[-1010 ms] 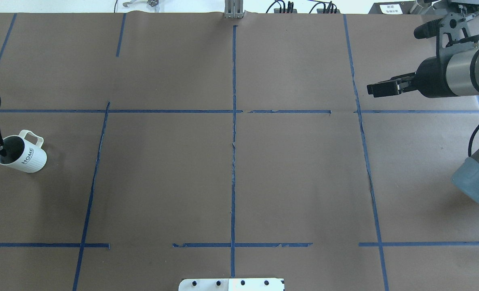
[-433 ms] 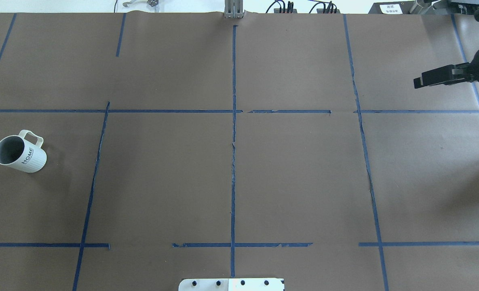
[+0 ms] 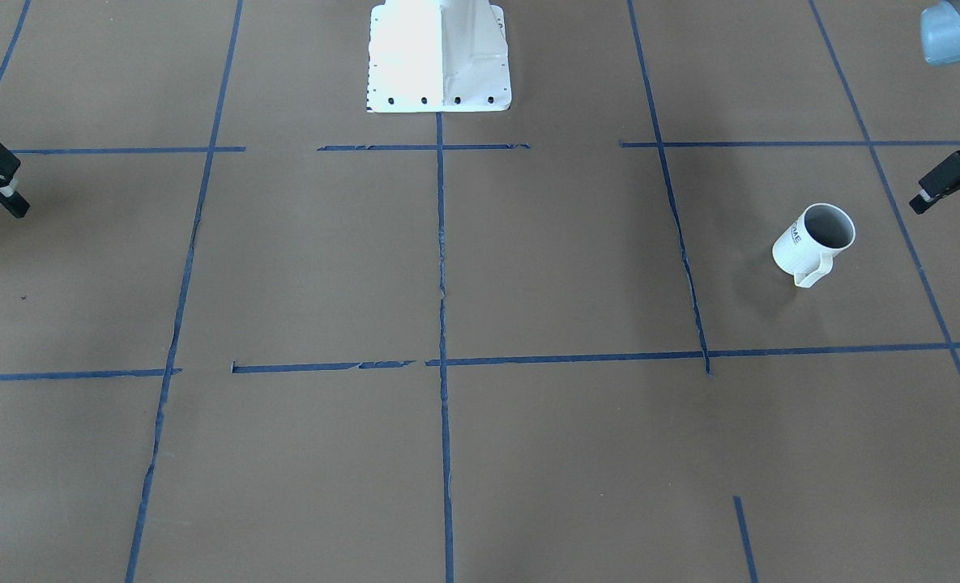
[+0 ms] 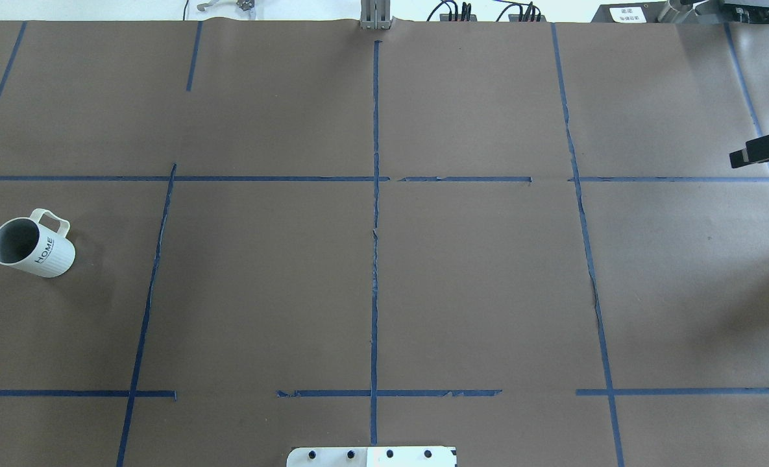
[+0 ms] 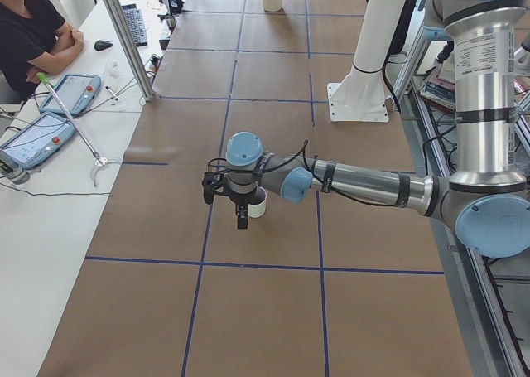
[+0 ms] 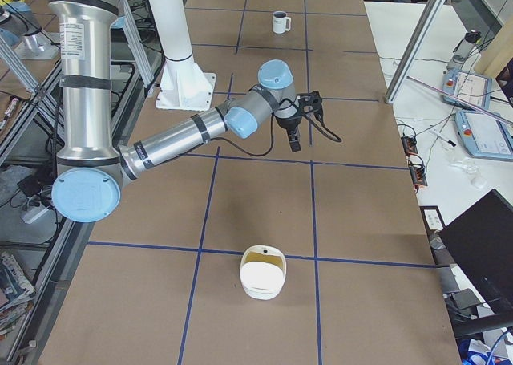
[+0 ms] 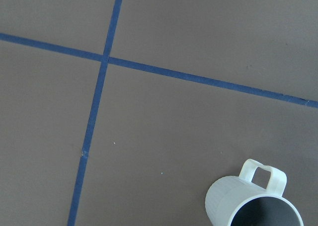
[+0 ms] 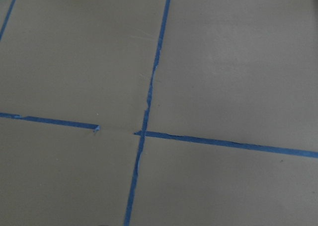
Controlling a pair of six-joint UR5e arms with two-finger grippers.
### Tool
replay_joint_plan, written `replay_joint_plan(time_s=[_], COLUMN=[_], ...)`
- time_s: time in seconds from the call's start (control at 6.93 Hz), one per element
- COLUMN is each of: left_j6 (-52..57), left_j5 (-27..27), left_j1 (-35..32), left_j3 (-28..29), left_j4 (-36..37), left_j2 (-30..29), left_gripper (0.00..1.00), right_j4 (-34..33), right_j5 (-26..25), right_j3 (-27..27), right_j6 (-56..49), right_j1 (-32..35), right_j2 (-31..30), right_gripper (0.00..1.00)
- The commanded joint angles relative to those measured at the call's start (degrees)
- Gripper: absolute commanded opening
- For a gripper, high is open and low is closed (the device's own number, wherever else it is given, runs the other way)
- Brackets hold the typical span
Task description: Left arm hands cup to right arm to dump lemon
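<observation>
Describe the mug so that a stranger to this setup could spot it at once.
Take the brown table gridded with blue tape and go to the end on the robot's left. There the white mug stands upright. Its handle, ribbed lower band and dark HOME lettering set it apart from the squat white container at the opposite end.
</observation>
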Motion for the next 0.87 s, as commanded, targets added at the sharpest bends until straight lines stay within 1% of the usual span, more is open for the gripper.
replay_joint_plan(time_s=[0.0,0.14,0.29,0.43,0.58,0.72], left_j6=[17.20,23.10,26.82,26.94,27.90,33.13], left_j5=[-0.27,-0.27,-0.27,-0.36,-0.44,-0.45], left_j1=[-7.98,-9.84,-10.46,-10.38,-10.47,-10.47], left_j3=[-0.92,-0.57,0.30,0.22,1.26,3.45], left_j4=[12.51,15.26,17.12,17.40,17.40,17.31], left_j2=[-4.98,-5.17,-5.26,-4.13,-3.59,-3.50], left_gripper=[1.00,1.00,1.00,1.00,1.00,1.00], right_j4=[-12.87,-14.07,-13.82,-14.08,-14.16,-14.08], right_j5=[0.97,0.96,0.96,2.01,2.37,2.37], right_j3=[-0.13,-1.35,-2.58,-2.25,-2.76,-2.68], right_j6=[-17.36,-26.07,-27.81,-27.91,-27.91,-27.91], right_j1=[5.29,7.83,9.68,12.83,13.13,13.13], right_j2=[-3.73,-6.97,-10.14,-12.17,-13.84,-13.95], right_gripper=[1.00,1.00,1.00,1.00,1.00,1.00])
